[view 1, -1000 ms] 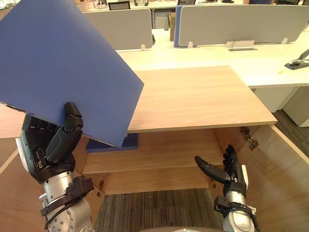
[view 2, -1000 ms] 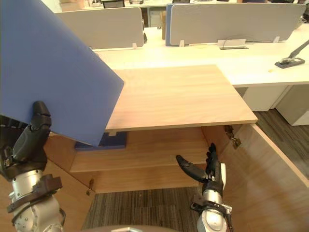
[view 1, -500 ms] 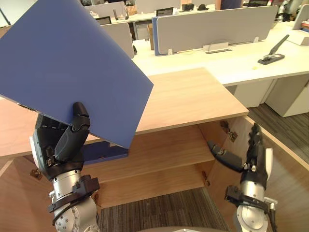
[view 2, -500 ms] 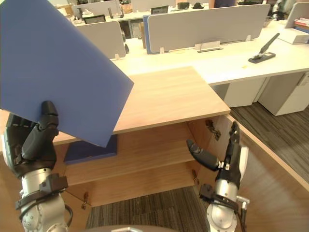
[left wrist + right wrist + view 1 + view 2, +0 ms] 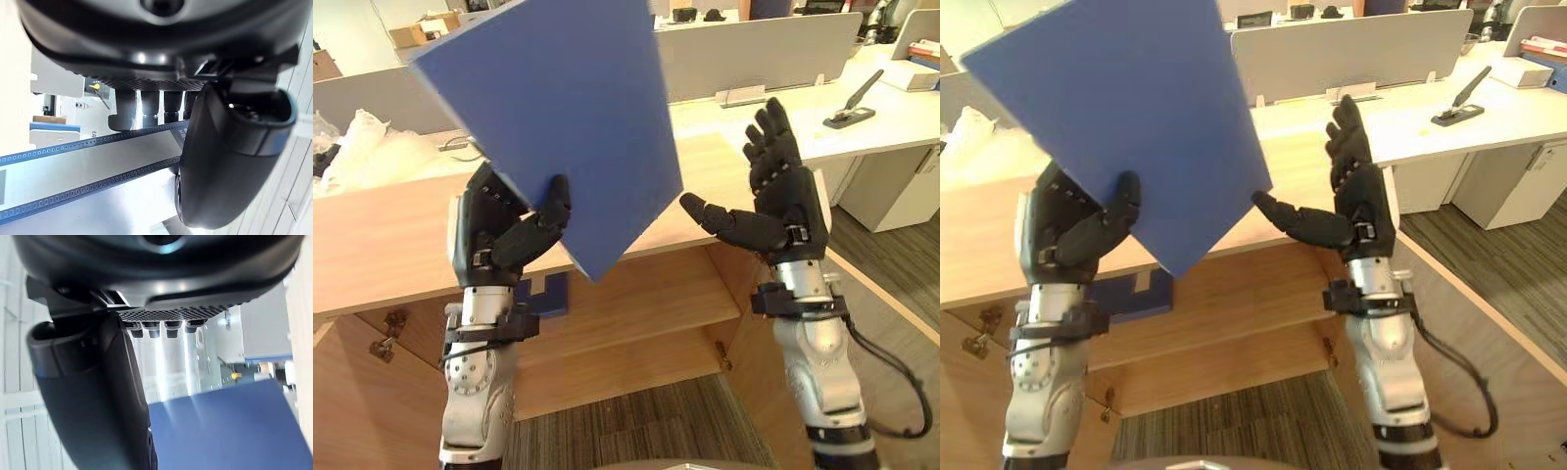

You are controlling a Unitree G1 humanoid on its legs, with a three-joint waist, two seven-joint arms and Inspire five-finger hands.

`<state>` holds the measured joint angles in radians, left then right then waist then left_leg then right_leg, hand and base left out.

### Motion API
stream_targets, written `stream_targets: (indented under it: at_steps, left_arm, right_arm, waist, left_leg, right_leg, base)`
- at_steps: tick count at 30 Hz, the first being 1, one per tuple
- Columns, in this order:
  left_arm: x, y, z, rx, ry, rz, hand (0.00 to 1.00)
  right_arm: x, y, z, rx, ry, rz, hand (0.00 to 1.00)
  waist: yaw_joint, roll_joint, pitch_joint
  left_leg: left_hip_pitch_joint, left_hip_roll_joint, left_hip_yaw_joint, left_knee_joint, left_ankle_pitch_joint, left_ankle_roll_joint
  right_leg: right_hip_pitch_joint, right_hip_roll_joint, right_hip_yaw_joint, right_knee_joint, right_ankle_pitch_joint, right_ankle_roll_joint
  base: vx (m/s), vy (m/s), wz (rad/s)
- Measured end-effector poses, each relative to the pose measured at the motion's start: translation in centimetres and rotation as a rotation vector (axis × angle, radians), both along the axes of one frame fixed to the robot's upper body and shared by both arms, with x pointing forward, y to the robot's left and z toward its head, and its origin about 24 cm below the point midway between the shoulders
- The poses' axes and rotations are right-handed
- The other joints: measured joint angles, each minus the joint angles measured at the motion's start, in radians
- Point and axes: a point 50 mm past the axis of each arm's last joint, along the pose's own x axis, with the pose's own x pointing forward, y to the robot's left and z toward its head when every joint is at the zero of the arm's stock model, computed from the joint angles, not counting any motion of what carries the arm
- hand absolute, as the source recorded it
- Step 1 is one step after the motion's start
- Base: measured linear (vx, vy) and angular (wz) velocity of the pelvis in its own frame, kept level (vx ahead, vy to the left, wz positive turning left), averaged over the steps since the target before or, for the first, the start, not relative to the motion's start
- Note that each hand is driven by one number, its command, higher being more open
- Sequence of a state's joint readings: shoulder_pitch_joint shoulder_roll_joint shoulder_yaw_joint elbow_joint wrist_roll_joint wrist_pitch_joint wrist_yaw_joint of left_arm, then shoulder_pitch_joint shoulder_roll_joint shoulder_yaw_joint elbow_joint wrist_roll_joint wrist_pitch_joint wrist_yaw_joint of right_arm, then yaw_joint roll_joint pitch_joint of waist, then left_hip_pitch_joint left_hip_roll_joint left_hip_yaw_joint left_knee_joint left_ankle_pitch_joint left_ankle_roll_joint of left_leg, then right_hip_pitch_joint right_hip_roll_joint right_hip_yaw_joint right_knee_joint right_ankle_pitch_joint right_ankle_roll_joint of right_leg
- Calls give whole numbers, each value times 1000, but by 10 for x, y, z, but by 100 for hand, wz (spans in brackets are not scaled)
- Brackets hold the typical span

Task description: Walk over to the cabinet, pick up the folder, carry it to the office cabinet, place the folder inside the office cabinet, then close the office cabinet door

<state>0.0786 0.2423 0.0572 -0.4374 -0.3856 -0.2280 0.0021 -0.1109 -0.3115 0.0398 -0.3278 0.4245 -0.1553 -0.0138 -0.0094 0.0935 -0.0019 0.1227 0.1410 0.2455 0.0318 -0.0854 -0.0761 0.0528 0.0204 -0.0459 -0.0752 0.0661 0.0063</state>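
Left hand (image 5: 504,240) raised, fingers and thumb pinching the lower edge of the tilted blue folder (image 5: 558,117). Right hand (image 5: 783,201) upright beside it, fingers straight and spread, thumb toward the folder.

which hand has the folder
The left hand: its thumb and fingers pinch the blue folder. The right hand is open, fingers straight.

No text, label, number or sign is showing legibly. The blue folder (image 5: 558,117) in the upper middle is presenting a plain cover, and nothing is reading on the white desk (image 5: 891,113) or grey partition (image 5: 754,54) at upper right.
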Motion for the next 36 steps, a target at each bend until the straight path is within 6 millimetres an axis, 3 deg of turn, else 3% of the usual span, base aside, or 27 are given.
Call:
stream_targets:
  at_steps: [2,9,19,20,25,30,36]
  left_arm:
    - [1,-2,3,39,-8,-33,0]
    - [5,-13,1,57,12,-182,0]
    - [8,-13,4,50,19,-284,0]
    - [9,-11,2,37,28,-297,0]
    - [10,-7,2,-5,42,-346,0]
    - [13,4,-1,6,80,-364,0]
    - [14,3,5,13,28,-407,0]
  right_arm:
    - [9,-3,8,-5,-3,67,100]
    - [46,1,64,-101,-102,195,100]
    - [76,-6,63,-132,21,235,100]
    - [78,-6,67,-156,24,248,0]
    - [82,-2,67,-187,82,379,0]
    - [78,-9,51,-179,251,536,0]
    - [70,-7,34,-171,285,625,0]
  waist:
    - [0,-2,1]
    - [4,-8,5]
    - [3,-16,11]
    - [3,-18,12]
    - [3,-29,19]
    - [10,-33,21]
    - [13,-33,20]
  left_leg:
    - [0,-2,-6,-7,4,0]
    - [-1,-4,-13,-13,9,1]
    - [2,-22,-23,-43,34,9]
    - [2,-26,-24,-47,38,11]
    - [-1,-29,-23,-48,42,10]
    - [-5,-29,-27,-47,44,9]
    - [-10,-28,-32,-45,44,8]
  right_leg:
    - [4,-1,-6,-8,4,1]
    - [3,-3,-13,-8,6,1]
    - [-1,-19,-24,-8,13,11]
    - [-2,-22,-24,-8,15,13]
    - [-6,-25,-24,-9,22,14]
    - [-7,-25,-27,-9,24,12]
    - [-9,-25,-30,-9,25,12]
  base:
    - [-37,8,12]
    - [-18,4,3]
    - [-35,18,4]
    - [-52,33,1]
    - [-48,15,0]
    - [-30,3,1]
    - [0,0,0]
